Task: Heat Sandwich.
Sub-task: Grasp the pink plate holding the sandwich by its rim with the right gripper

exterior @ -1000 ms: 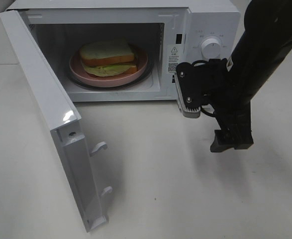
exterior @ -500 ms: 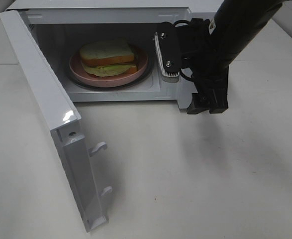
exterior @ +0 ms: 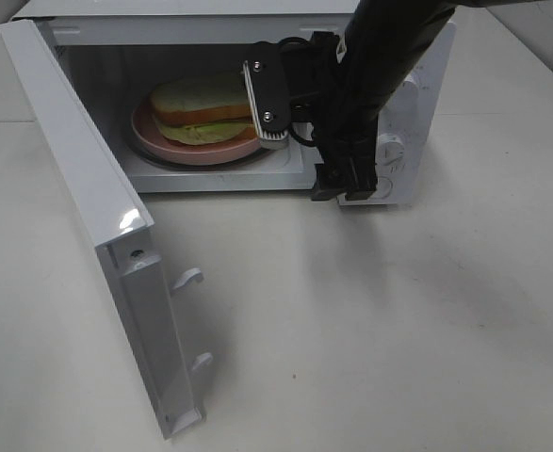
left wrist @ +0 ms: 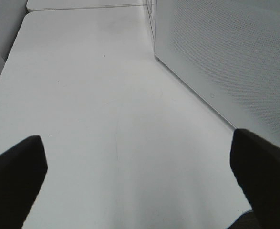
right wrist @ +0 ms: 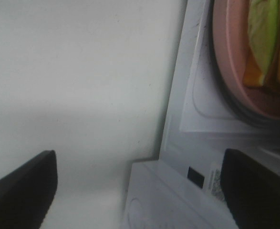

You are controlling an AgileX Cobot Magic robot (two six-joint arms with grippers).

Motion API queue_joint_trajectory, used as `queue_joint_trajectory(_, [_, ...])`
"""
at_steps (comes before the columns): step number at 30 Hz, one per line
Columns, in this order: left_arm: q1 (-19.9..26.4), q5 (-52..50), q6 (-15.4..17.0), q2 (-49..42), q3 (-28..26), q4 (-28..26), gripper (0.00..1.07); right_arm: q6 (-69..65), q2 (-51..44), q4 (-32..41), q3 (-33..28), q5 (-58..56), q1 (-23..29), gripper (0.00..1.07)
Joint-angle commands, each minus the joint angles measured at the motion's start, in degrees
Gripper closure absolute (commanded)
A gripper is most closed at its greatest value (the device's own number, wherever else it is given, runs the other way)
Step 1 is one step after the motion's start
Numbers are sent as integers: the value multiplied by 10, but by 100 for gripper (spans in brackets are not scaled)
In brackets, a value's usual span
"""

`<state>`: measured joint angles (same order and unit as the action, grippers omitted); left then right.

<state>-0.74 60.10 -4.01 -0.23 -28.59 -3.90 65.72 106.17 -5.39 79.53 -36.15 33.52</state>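
The sandwich (exterior: 201,108), white bread with green lettuce, lies on a round pink plate (exterior: 163,141) inside the open microwave (exterior: 182,19). My right gripper (exterior: 349,188) hangs fingers down just in front of the microwave's right front corner, to the right of the plate, with the arm covering the control panel. In the right wrist view the sandwich (right wrist: 268,38) and plate (right wrist: 230,47) show at the edge, and the right gripper (right wrist: 140,191) is open and empty. My left gripper (left wrist: 140,186) is open over bare table, outside the exterior view.
The microwave door (exterior: 78,188) swings out wide to the left, reaching toward the table's front. Beside the left gripper stands the microwave's perforated side wall (left wrist: 235,57). White table (exterior: 398,330) stretches in front of the microwave.
My right arm has swung left and up toward the microwave, from the table at the right to the front of the oven beside the cavity opening. The sandwich has not moved.
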Motion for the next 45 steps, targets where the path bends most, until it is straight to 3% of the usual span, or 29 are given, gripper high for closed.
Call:
queue_joint_trajectory(1, [1,-7,0,-17,3,-1,7,7,16,-2,17,18,10,20])
queue_joint_trajectory(18, [1,-7,0,-17,3,-1,7,7,113,1,88,89,15,23])
queue_joint_trajectory(35, [1,-7,0,-17,3,-1,7,5,230,11,222,66,15,26])
queue_joint_trajectory(45, [1,-7,0,-17,3,-1,7,-12,264,-33,288,45,15,28])
